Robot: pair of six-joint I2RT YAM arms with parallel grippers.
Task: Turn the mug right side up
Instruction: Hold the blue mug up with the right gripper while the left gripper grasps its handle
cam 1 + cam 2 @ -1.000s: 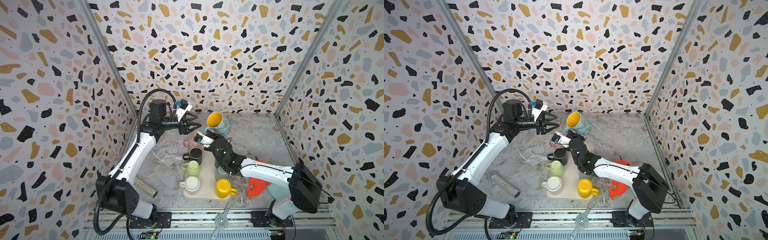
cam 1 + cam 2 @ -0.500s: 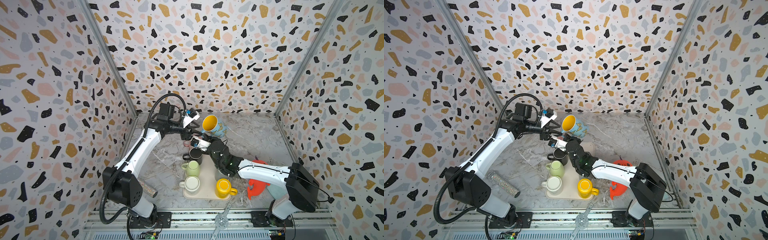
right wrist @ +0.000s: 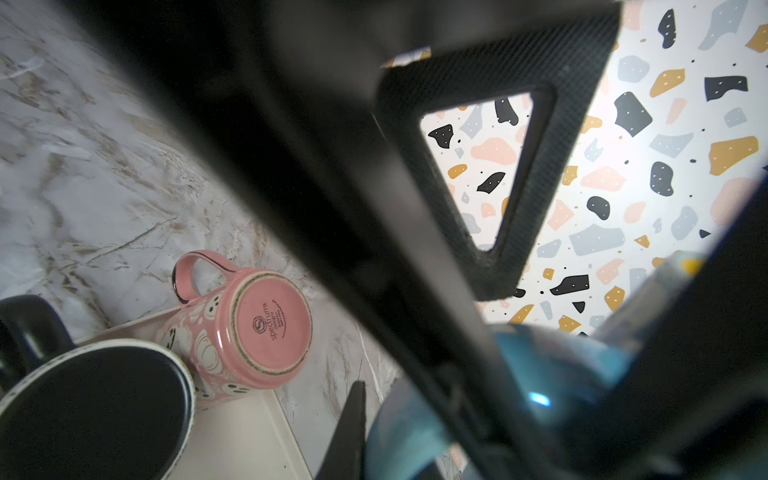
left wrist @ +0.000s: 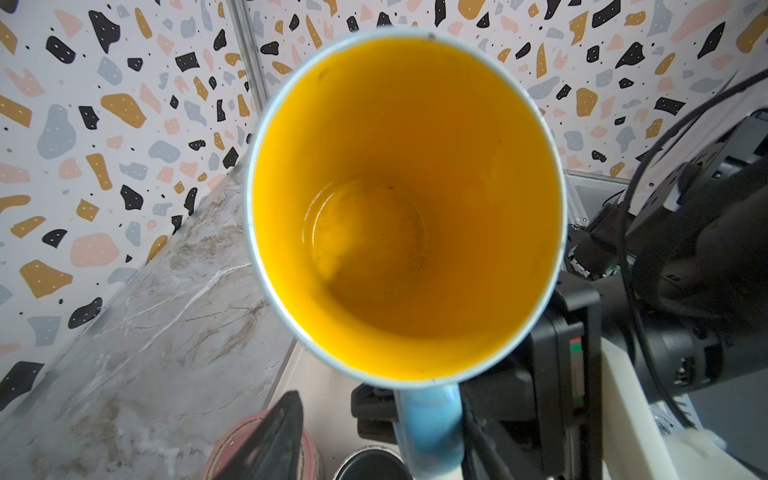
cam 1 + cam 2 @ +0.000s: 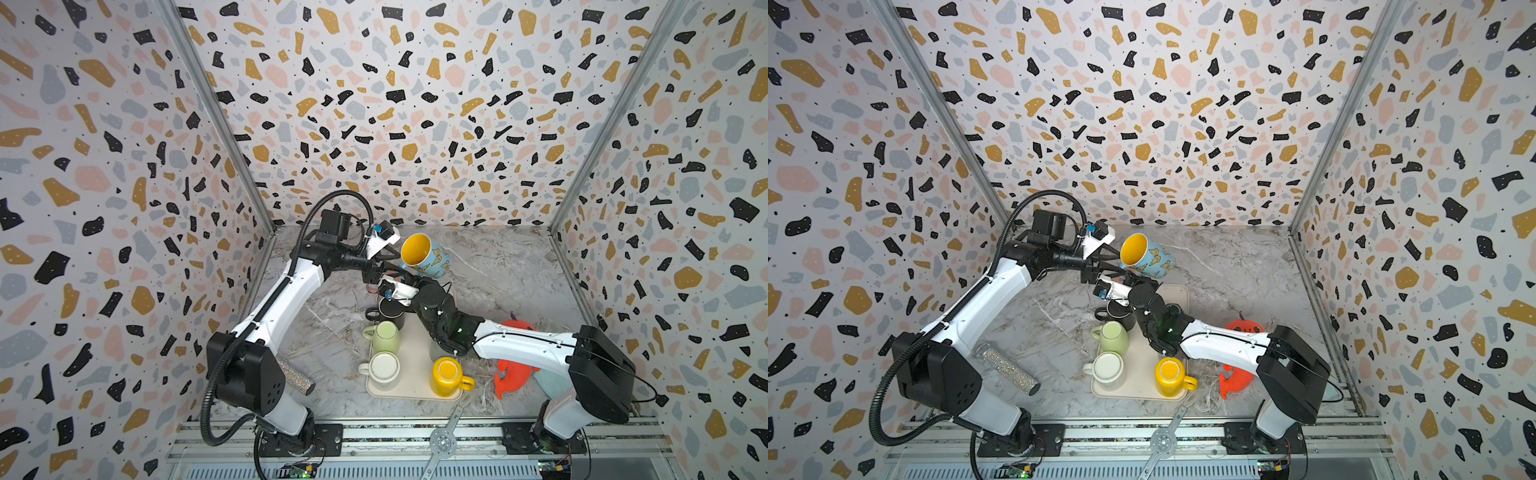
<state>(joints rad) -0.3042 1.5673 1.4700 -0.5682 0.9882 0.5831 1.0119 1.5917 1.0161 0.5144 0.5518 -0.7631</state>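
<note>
Marble tabletop (image 5: 503, 270), terrazzo walls (image 5: 415, 104), tilted mug (image 5: 432, 261)

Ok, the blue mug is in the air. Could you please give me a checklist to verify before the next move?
1. Hold on the blue mug: the right gripper is shut at the handle and the mug is lifted. Ok.
2. Mug right side up: it is tilted on its side, with the mouth toward the left arm. Not ok.
3. Left gripper free of the mug: it is open, close to the rim. Contact: cannot tell.
4. Space below: the pink mug, upside down, and the black mug stand near. Not ok.
5. Free spot on the tray: bare patches show, but the right arm hides part of it. Cannot tell.
</note>
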